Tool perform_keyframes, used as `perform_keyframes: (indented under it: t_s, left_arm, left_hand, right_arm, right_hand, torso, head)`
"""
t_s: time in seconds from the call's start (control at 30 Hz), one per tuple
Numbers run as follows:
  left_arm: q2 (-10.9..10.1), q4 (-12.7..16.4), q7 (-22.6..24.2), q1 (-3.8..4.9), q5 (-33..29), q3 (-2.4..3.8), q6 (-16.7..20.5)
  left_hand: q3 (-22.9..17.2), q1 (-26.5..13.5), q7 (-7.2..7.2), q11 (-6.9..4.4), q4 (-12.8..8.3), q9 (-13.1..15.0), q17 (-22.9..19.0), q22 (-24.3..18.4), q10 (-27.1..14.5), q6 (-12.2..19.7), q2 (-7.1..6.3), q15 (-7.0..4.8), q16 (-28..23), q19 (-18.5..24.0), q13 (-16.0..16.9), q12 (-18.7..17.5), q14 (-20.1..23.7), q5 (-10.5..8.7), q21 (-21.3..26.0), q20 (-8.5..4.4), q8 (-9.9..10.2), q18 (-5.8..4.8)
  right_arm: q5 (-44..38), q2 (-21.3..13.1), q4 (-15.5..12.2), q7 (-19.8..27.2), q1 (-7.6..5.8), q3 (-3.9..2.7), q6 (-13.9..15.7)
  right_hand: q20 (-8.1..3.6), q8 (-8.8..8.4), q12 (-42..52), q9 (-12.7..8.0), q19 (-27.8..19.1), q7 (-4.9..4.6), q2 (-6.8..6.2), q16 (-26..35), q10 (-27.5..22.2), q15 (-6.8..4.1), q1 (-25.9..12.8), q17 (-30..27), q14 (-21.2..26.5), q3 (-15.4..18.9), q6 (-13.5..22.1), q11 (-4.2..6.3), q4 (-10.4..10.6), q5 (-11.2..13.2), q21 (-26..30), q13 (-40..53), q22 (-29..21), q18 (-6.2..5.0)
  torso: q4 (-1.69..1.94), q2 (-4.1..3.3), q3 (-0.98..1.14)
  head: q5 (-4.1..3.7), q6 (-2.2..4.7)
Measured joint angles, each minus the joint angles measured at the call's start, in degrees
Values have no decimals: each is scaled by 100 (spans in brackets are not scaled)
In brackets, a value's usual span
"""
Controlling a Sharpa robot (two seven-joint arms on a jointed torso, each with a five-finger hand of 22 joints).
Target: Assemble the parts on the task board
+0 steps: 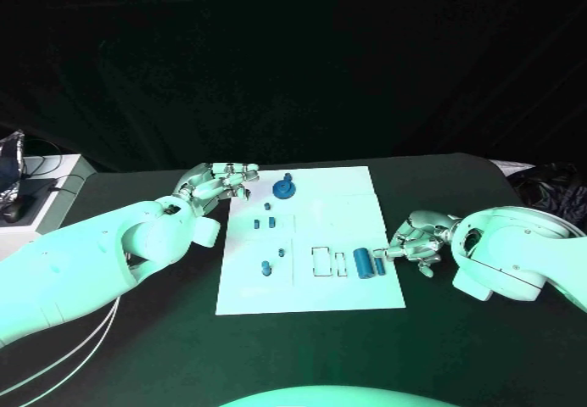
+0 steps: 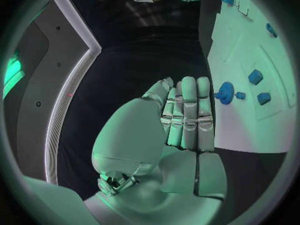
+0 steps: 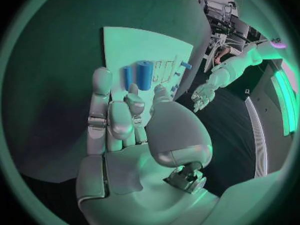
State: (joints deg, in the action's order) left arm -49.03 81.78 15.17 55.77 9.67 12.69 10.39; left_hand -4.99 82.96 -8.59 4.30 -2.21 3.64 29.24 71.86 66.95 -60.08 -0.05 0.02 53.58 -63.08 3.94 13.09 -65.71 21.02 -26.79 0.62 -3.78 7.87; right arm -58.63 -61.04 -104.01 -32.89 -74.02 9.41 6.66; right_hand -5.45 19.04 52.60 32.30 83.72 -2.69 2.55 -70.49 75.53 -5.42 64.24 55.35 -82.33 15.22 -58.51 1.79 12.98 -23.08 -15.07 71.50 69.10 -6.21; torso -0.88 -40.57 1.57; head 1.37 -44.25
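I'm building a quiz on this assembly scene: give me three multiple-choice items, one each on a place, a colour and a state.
1. Where does the gear-shaped part sit on the task board?
A. far end, near the left hand
B. near end
C. off the board

2. What colour are the two cylinders near the right hand?
A. red
B. blue
C. yellow

3. What does the left hand hold?
A. a cylinder
B. the gear
C. nothing

Answers: 1 A, it lies by the left hand at the far end; 2 B, both look blue; 3 C, its fingers show nothing in them.
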Motion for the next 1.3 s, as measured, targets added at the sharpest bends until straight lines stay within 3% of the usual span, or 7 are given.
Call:
perform_keyframes:
  t_s: [0.23,0.73,1.07,1.3]
  left_arm:
    - [6,-6,0,-5,0,0,-8]
    - [-6,-4,0,-9,-1,0,-22]
    - [-41,12,-7,-10,-2,0,-40]
    - [-55,26,-15,-11,-2,0,-54]
  left_hand:
    - [0,0,0,0,0,0,0,0,0,0,0,0,0,0,0,0,0,0,10,0,0,0]
    - [16,0,0,0,16,0,0,-1,0,0,0,0,0,0,0,0,0,0,10,0,0,0]
    - [32,0,0,0,32,0,0,5,0,0,0,0,0,-21,0,0,0,0,10,21,0,0]
    - [50,-24,14,0,79,0,0,4,0,13,24,0,0,-21,0,0,0,0,55,21,0,0]
  right_arm:
    - [-197,205,-13,-256,8,28,-27]
    - [-493,588,159,-449,100,43,-26]
    - [-604,772,327,-484,132,50,-42]
    - [-679,941,446,-501,172,63,-101]
  right_hand:
    - [0,-45,20,157,0,1,-30,-18,20,0,-30,47,0,-23,-1,19,23,-220,-68,62,39,0]
    - [0,-67,20,206,0,1,-60,-41,20,0,-106,87,0,-23,-1,19,23,-220,-68,68,46,0]
    - [0,-88,20,262,1,1,-128,-40,19,0,-173,105,1,-24,-1,19,23,-118,-68,83,59,1]
    - [0,-91,5,278,1,1,-181,-40,19,2,-226,112,0,-24,-1,18,23,29,-68,83,59,1]
  torso:
    - [-3,1,-9]
    - [-2,-9,-7]
    - [11,-18,-18]
    - [29,-26,-24]
  head:
    - [14,-15]
    - [17,-42]
    - [13,-39]
    - [14,-76]
